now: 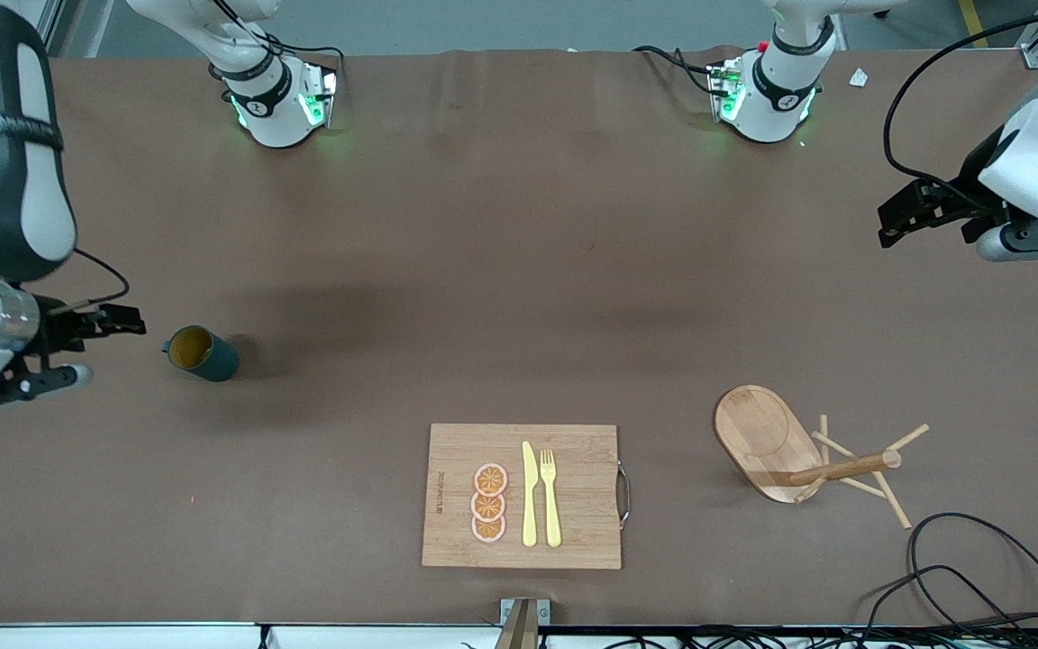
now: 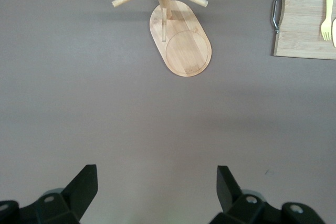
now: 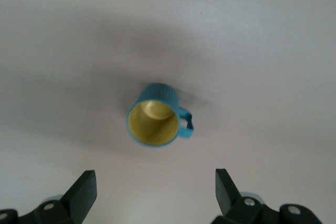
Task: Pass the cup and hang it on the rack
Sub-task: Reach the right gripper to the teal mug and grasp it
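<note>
The dark teal cup (image 1: pixel 202 352) stands upright on the brown table toward the right arm's end, its yellowish inside showing; in the right wrist view (image 3: pixel 152 121) its small handle shows at the side. My right gripper (image 1: pixel 97 347) is open and empty, still well above the table, and a wide gap lies between it and the cup; its own view (image 3: pixel 156 188) shows the cup ahead of the jaws. The wooden rack (image 1: pixel 789 451) stands toward the left arm's end, also in the left wrist view (image 2: pixel 178 35). My left gripper (image 1: pixel 890 218) waits open and empty, held up over the table (image 2: pixel 157 188).
A bamboo cutting board (image 1: pixel 573 532) with orange slices (image 1: pixel 489 503), a yellow knife (image 1: pixel 529 496) and fork (image 1: pixel 551 496) lies near the front edge, between cup and rack. Black cables (image 1: pixel 978 568) lie by the rack at the front corner.
</note>
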